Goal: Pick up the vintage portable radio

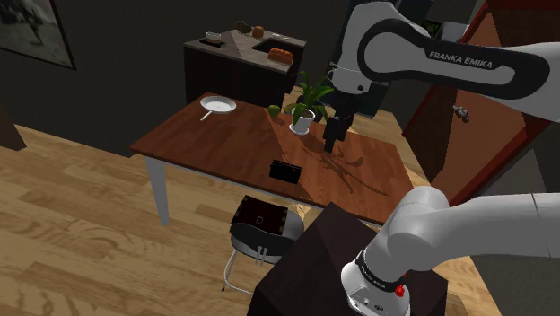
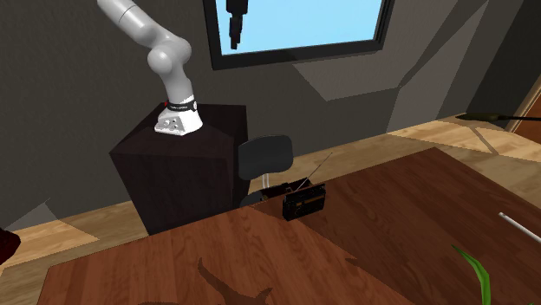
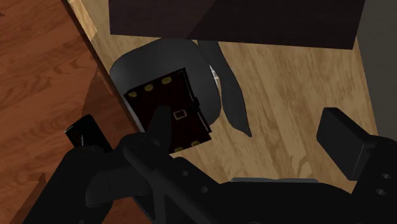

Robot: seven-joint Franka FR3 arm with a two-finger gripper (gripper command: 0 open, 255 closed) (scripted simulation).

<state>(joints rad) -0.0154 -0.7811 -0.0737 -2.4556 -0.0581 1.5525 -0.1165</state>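
- Jaws, black, stand wide apart, clasping nothing, above the wooden bench (image 1: 224,144) near a potted plant (image 1: 308,106).
- Small dark radio (image 2: 304,203) sits upright at the bench edge nearest the stand (image 2: 182,173), antenna out.
- Grey chair (image 1: 256,244) below carries a dark box (image 3: 172,111).

Smooth wooden table (image 1: 224,144), matt black radio (image 1: 285,171)

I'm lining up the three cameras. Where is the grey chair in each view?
Shoulder view: chair lower middle, below the table's near edge, a dark box on its seat.
Second exterior view: chair at centre, behind the table's far edge.
Wrist view: chair between the table edge and the stand.
Shared landmark: the dark stand beside the chair.
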